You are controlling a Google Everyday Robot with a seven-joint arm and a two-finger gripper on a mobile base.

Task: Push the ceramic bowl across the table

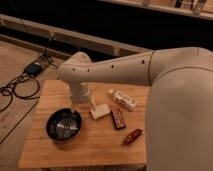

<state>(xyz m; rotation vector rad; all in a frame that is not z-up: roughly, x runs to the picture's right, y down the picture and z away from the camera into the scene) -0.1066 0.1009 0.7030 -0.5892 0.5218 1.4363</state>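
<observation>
Camera view: on the table (45, 150), the ceramic bowl (64, 125) sits near the left edge, with bare planks from its 4 to 6 o'clock. The gripper (81, 104) hangs at its 1 o'clock, close to the rim; how far open it is, I cannot tell. A white block (100, 111), dark bar (118, 119) and red wrapper (133, 136) crowd its 3 o'clock.

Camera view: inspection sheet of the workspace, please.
Surface: table, light wooden planks, level.
Job's things: ceramic bowl, upright on the table's image-left part.
Clutter: white block, white packet, dark bar, reddish wrapper, all image-right of the bowl.
Grippers: gripper points down at the bowl's far rim; contact unclear.
Cables: black cables and a small box on the floor, image-left.
Surroundings: pale ledge behind, dark beyond.
</observation>
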